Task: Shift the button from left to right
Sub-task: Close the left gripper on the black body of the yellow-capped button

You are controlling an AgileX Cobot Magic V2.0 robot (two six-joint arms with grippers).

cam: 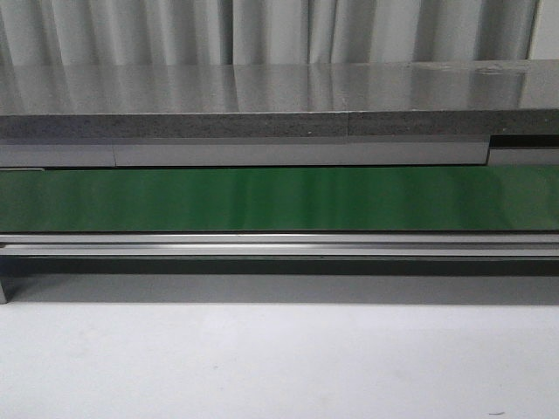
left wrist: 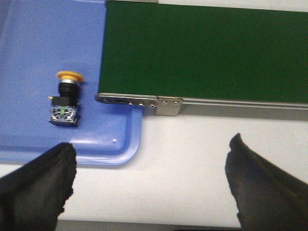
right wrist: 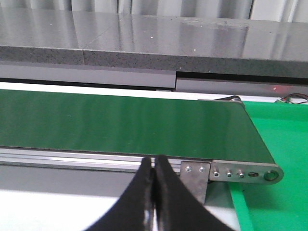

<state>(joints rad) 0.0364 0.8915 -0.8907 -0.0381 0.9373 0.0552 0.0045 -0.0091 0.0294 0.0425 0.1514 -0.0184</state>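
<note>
The button [left wrist: 66, 98] lies on its side on a blue tray [left wrist: 33, 43] in the left wrist view, its yellow-orange head toward the belt's far side and its bluish contact block nearer me. My left gripper [left wrist: 153, 154] is open and empty over the white table, beside the tray's corner and apart from the button. My right gripper [right wrist: 154, 163] is shut and empty, in front of the green conveyor belt [right wrist: 120, 125] near its right end. No gripper shows in the front view.
The conveyor belt [cam: 279, 199] runs across the front view with a metal rail [cam: 279, 243] below it. A grey stone shelf [cam: 262, 105] stands behind. A green tray [right wrist: 274, 144] lies at the belt's right end. A metal bracket [left wrist: 139, 102] ends the belt beside the blue tray.
</note>
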